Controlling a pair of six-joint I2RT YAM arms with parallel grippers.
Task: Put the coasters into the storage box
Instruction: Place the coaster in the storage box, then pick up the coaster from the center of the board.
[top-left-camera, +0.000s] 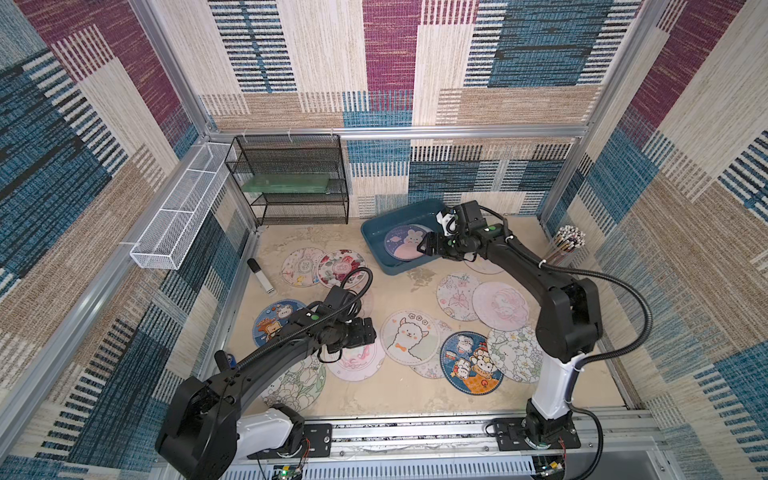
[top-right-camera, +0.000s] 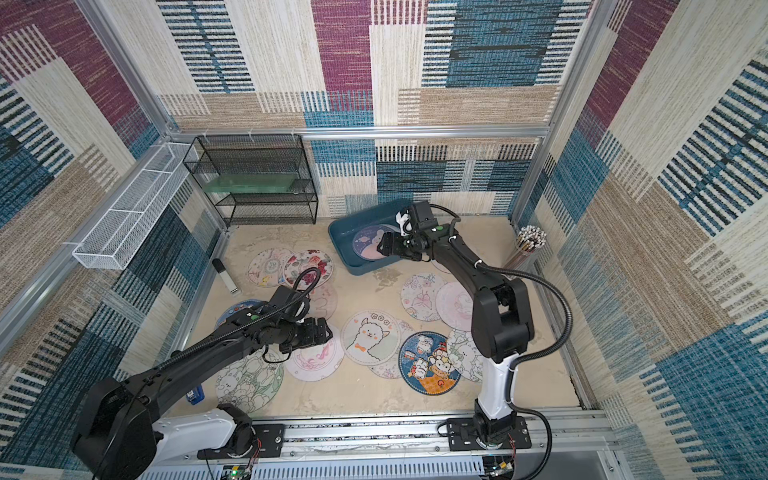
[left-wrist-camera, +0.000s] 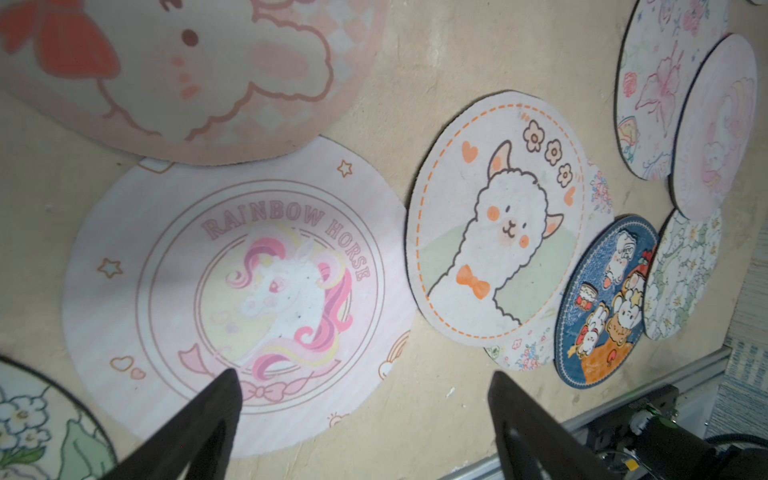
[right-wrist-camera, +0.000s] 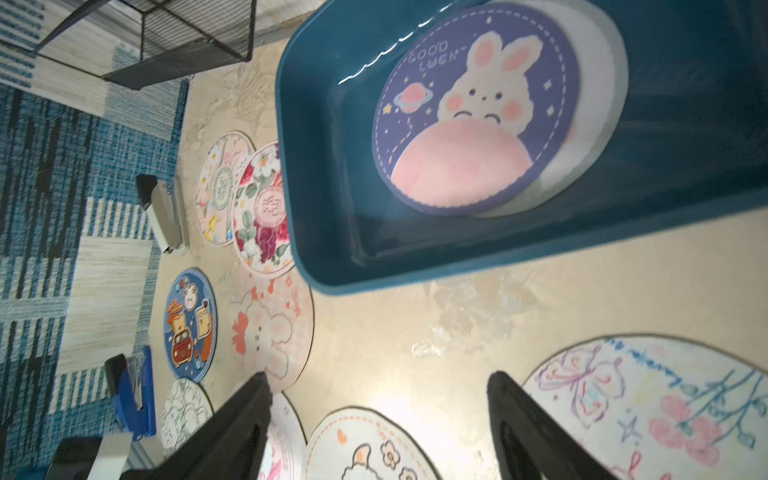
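Note:
The teal storage box (top-left-camera: 376, 239) (right-wrist-camera: 415, 266) stands at the back of the table. A purple bunny coaster (top-left-camera: 405, 243) (right-wrist-camera: 469, 116) lies inside it on top of a pale one (right-wrist-camera: 598, 104). My right gripper (top-left-camera: 424, 247) (right-wrist-camera: 379, 378) hangs open and empty over the box's near edge. Several more coasters lie scattered on the table, among them an alpaca one (top-left-camera: 409, 336) (left-wrist-camera: 498, 232). My left gripper (top-left-camera: 372, 332) (left-wrist-camera: 365, 374) hovers open and empty over the edge of a pink rainbow horse coaster (left-wrist-camera: 241, 291).
A black wire rack (top-left-camera: 291, 178) stands in the back left corner beside a white mesh basket (top-left-camera: 178, 212) on the left wall. A stapler (top-left-camera: 261, 276) and a blue stapler (right-wrist-camera: 133, 395) lie along the left edge. A pencil cup (top-left-camera: 567, 243) stands at the right.

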